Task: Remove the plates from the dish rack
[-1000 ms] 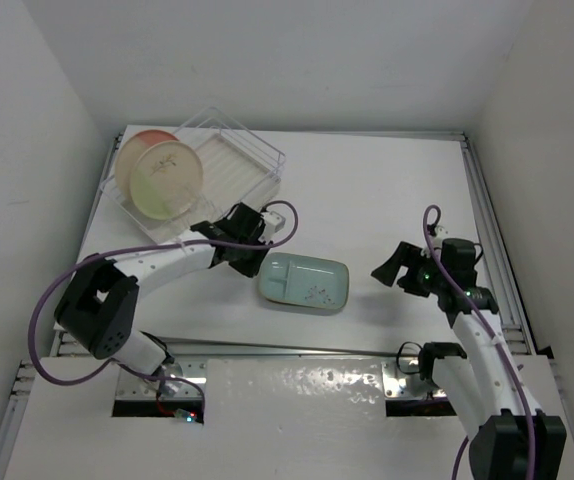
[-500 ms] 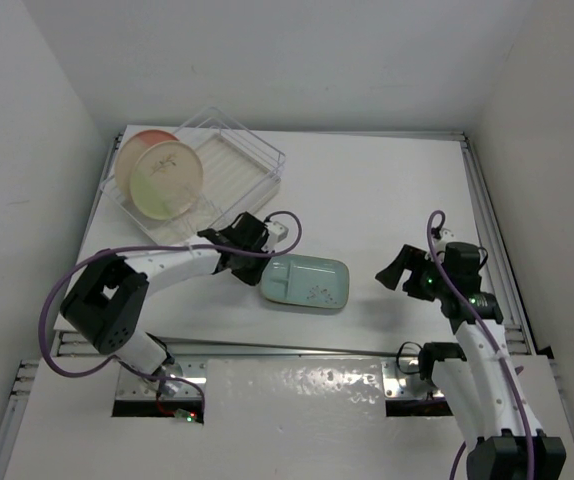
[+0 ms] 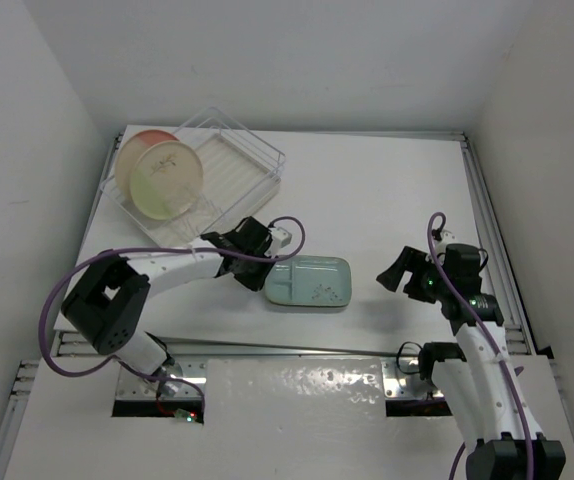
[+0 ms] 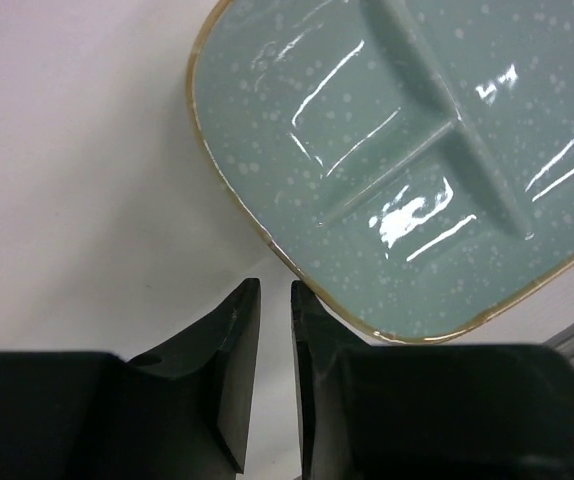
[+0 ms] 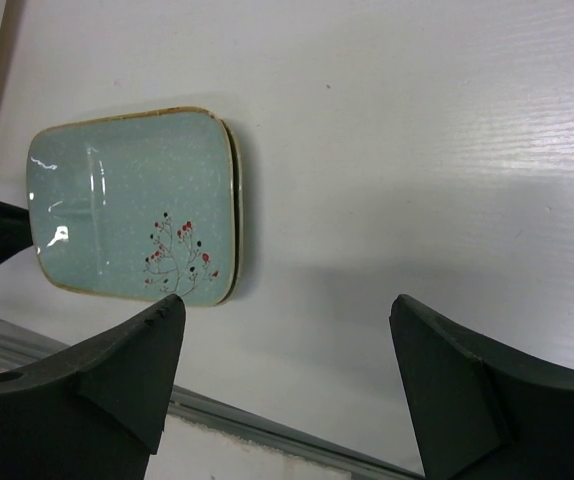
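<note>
Left wrist view: the teal plate (image 4: 417,150) lies just beyond the left claw (image 4: 274,292), which is nearly closed and empty.

Left tool (image 4: 272,292) jaws nearly together, arm reaching inward; right tool (image 5: 287,302) spread wide.

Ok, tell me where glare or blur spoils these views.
Left wrist: white glare streaks cross the teal divided plate, its rim sharp. Right wrist: only a small glint on that plate, the near fingers dark and soft. Top external: even light, faint reflections on the clear dish rack.
</note>
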Controlling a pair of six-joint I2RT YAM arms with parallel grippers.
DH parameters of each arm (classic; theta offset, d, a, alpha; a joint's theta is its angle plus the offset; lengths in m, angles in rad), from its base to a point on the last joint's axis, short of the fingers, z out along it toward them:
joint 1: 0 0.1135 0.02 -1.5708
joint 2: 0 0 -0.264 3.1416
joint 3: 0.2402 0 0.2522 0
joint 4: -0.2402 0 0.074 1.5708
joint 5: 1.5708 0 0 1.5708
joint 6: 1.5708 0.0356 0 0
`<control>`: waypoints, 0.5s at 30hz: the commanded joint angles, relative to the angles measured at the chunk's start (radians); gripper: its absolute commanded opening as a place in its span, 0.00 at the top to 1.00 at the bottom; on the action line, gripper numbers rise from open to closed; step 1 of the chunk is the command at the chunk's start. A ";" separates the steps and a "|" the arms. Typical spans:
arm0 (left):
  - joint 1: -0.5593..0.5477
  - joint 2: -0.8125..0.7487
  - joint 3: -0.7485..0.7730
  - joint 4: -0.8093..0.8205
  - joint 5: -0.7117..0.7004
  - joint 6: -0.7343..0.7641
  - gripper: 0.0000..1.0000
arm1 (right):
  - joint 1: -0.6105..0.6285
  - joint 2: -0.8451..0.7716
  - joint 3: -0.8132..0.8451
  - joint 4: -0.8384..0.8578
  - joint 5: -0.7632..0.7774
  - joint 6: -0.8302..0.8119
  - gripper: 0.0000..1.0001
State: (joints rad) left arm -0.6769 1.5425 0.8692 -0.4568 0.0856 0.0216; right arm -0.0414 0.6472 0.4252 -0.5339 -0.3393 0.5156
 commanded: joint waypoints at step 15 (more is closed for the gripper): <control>-0.018 -0.041 0.117 -0.074 -0.081 0.026 0.80 | 0.005 0.017 0.020 0.005 0.010 -0.035 0.18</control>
State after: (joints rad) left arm -0.6991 1.5578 0.9268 -0.5243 0.0448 0.0299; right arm -0.0414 0.6567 0.4252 -0.5339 -0.3393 0.5045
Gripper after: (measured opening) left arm 0.206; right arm 0.819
